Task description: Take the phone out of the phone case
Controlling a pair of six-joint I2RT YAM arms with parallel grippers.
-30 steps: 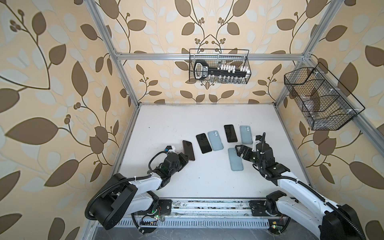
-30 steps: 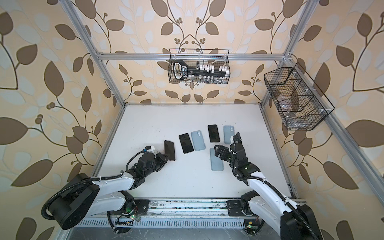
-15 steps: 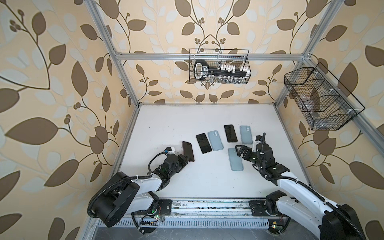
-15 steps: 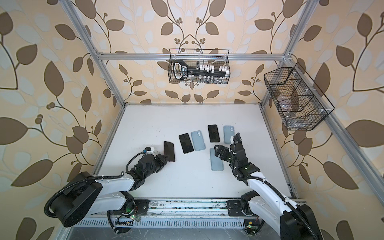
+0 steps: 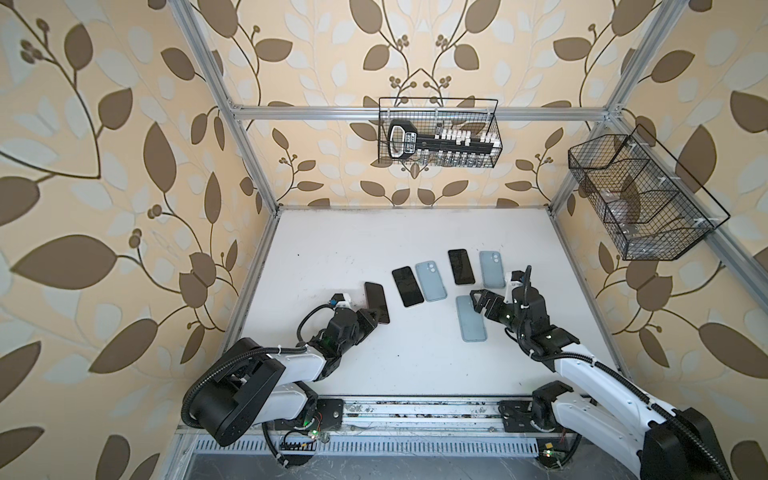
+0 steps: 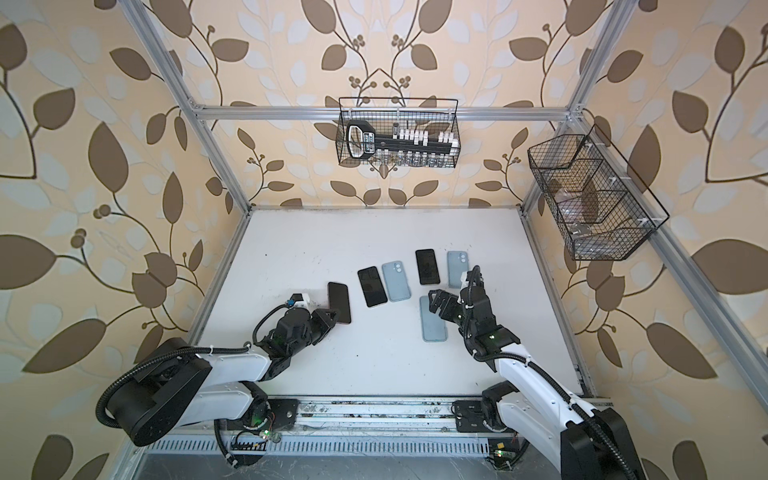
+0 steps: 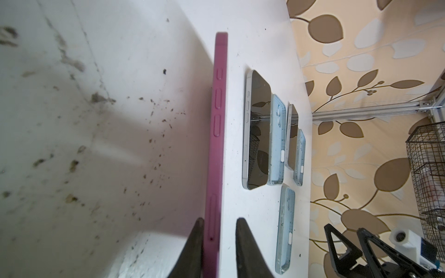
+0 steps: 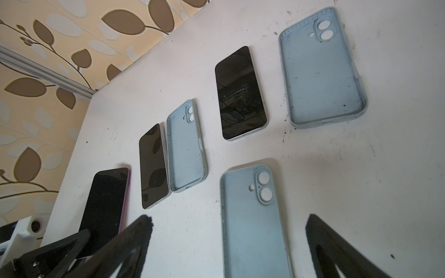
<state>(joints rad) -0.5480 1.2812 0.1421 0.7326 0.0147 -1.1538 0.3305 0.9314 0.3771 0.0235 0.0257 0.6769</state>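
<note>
- Tabletop [image 5: 332, 241]: white, scuffed surface carrying all the phones and cases.
- Right arm [image 5: 582, 370]: reaches in from the front rail. Its right gripper [image 5: 482, 302] hangs over the nearest empty case [image 5: 471, 320], jaws spread wide and holding nothing.
- Left arm [image 5: 291, 365]: lies low along the table and ends at the near end of the cased phone.
- Sorted items: a bare phone [image 5: 407, 286] lies just beside an empty blue case [image 5: 431, 280], with a second such pair farther back.
- Cased phone [image 5: 377, 301]: the task's object, screen up at the left of the group and well apart from the right gripper. It sits fully inside its magenta case [image 7: 215, 134]. Whether it lies quite flat or tipped on a long edge cannot be told.
- Left gripper [image 7: 218, 223]: jaws slightly parted, straddling the near end of the case. One finger [image 7: 198, 233] lies against the magenta side and the other finger [image 7: 242, 233] stands clear, so nothing is pinched.
- Step in hand, as judged: securing the case before the phone is freed. It would go best with a firm hold low on the case rim alone, not across the screen. The soft corner could then be peeled back and the phone lifted out through the open screen side. The right gripper would first need to cross over, since one gripper alone would probably just drag the pair.
</note>
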